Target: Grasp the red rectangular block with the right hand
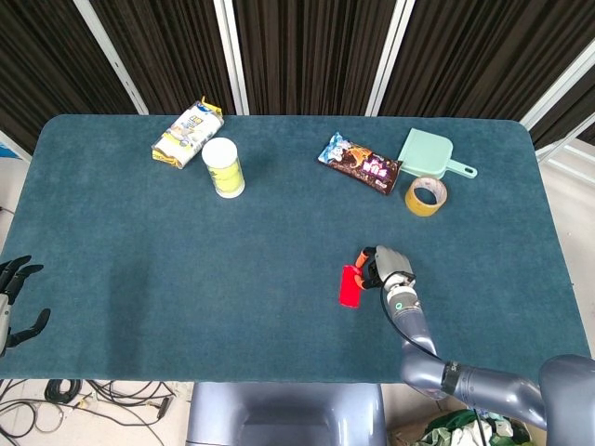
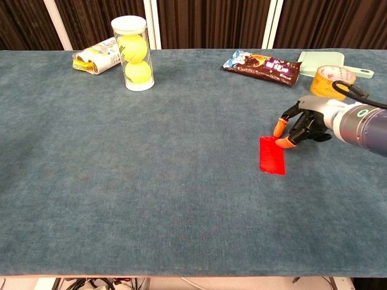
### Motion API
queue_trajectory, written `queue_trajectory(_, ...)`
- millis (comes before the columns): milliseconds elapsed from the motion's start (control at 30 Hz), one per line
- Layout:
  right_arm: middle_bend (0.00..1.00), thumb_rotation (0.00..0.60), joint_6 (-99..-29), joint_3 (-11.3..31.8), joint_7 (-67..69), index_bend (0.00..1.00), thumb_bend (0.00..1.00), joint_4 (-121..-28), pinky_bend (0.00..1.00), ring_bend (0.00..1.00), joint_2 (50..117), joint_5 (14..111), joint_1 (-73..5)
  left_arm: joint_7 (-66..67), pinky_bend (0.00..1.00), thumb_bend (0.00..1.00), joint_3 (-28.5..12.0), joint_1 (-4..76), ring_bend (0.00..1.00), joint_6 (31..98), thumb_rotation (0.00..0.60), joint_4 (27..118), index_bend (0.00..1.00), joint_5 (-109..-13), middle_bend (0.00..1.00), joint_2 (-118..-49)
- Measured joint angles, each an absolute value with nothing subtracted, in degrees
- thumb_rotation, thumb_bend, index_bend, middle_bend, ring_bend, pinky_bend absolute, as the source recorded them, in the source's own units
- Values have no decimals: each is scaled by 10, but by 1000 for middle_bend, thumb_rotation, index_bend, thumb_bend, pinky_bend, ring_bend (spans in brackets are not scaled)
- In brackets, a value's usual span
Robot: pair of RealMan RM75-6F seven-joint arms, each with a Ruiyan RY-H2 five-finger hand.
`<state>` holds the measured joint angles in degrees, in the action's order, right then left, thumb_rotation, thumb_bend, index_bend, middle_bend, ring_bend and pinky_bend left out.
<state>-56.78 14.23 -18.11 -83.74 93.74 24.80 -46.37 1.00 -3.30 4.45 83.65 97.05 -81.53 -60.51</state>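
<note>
Left hand (image 1: 14, 297) sits over the table (image 1: 139, 279) edge, far left of the red block (image 2: 272, 155), fingers spread, holding nothing. One snack bag (image 1: 188, 134) and one tennis ball tube (image 2: 135, 53), two balls inside, lie far up-left of the block. One red block, flat on the cloth, looks thin, rigid, light, likely slick; best pinched across its long edges. Right hand (image 2: 302, 124) is touching or just over the block's far right corner, fingers partly curled and apart, nothing gripped. Up-right of the block: one chocolate wrapper (image 2: 262, 65), one tape roll (image 2: 329, 81), one green dustpan (image 1: 429, 153).
</note>
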Motion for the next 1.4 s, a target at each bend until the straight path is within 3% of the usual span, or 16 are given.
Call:
queue_trajectory(633,905,600,-564,151,-189,600,289,-813,973,1000,961,254,-458,10,27,326,-32,45,94,832,600,973,216,-813,109,-603)
queue_trajectory(933,909,600,-567,157,-185,609,345,-813,974,1000,964,261,-452,11,30,326,-33,46,95,831,600,974,219,-812,109,-602)
queue_trajectory(1400,909,600,-576,158,-175,632,395,-897,979,1000,932,300,-430,11,32,327,-33,46,95,829,600,977,223,-807,109,-602)
